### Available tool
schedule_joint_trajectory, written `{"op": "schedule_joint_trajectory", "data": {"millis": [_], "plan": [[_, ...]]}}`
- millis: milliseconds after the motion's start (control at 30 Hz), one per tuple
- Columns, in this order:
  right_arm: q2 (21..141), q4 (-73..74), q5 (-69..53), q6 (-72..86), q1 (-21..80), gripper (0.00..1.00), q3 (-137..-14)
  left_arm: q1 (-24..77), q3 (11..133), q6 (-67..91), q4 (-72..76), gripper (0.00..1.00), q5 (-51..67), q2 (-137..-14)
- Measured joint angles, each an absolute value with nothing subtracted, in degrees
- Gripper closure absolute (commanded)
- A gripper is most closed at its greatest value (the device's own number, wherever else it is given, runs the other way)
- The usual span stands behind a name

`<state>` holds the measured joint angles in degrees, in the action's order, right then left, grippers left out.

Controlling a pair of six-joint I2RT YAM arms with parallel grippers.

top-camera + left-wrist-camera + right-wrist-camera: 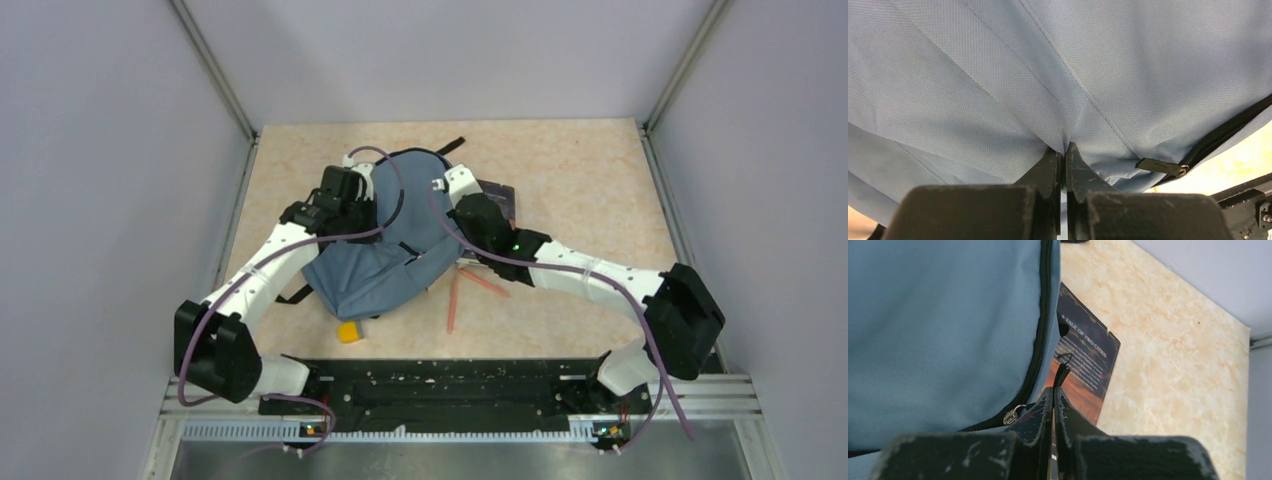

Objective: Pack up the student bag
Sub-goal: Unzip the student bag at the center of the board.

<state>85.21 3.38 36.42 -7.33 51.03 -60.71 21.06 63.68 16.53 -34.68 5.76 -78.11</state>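
The slate-blue student bag point(375, 272) lies in the middle of the table. It fills the left wrist view point(998, 75) and the left of the right wrist view point(938, 325). My left gripper point(352, 192) point(1064, 149) is shut on a pinched fold of the bag's fabric near its middle. My right gripper point(455, 188) point(1054, 392) is shut on the black zipper pull strap point(1062, 371) by the metal slider point(1012, 415) on the bag's right edge. The black zipper point(1041, 335) runs shut along that edge.
A dark book with an orange cover picture point(499, 196) point(1084, 362) lies flat against the bag's right side. Pink pencils point(470, 285) lie on the table right of the bag. A small yellow block point(348, 332) sits at its near edge. A second zipper tab point(1160, 166) shows.
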Motion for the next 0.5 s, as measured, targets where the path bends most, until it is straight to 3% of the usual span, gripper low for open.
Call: {"op": "schedule_joint_trajectory", "data": {"millis": [167,200,233,400,467,500], "plan": [[84.8,-0.4,32.4,-6.8,49.6,1.00,-60.6,21.1,63.7,16.1,-34.9,1.00,4.6,-77.5],[84.6,-1.4,31.5,-6.8,49.6,1.00,-60.4,21.1,63.7,16.0,-34.9,0.96,4.5,-77.3],[84.4,-2.3,30.6,-6.7,49.5,1.00,-60.3,21.1,63.7,15.7,-35.0,0.89,4.4,-77.1],[83.3,-6.9,25.6,-5.7,49.5,1.00,-58.8,21.1,63.7,13.5,-35.7,0.32,3.7,-75.1],[83.0,-7.8,24.1,-4.9,49.5,1.00,-58.4,21.5,63.7,12.6,-35.7,0.13,3.0,-72.5],[82.7,-8.5,23.3,-4.3,49.4,1.00,-58.0,21.8,63.7,12.0,-35.6,0.11,2.6,-71.3]]}}
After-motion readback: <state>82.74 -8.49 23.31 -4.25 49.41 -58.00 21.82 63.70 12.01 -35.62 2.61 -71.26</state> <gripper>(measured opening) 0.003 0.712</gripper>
